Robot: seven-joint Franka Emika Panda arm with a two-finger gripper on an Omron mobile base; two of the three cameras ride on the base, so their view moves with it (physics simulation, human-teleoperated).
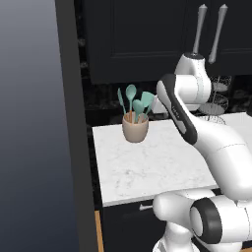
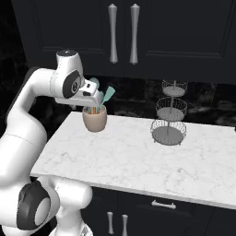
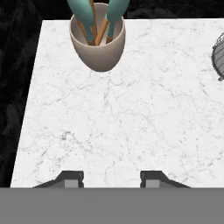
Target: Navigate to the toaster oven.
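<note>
The toaster oven is out of view. My gripper (image 3: pixel 111 178) hangs open above the white marble counter (image 3: pixel 122 113), its two dark fingertips (image 3: pixel 70 177) spread wide with nothing between them. In the right base view the hand (image 2: pixel 90 97) sits just above and in front of a beige cup of teal utensils (image 2: pixel 95 118), near the counter's left end.
The utensil cup (image 1: pixel 135 129) stands at the counter's back left. A three-tier wire basket stand (image 2: pixel 169 113) is further right. Dark upper cabinets with silver handles (image 2: pixel 122 32) hang above. A tall dark panel (image 1: pixel 69 123) and a grey wall bound the counter's left edge.
</note>
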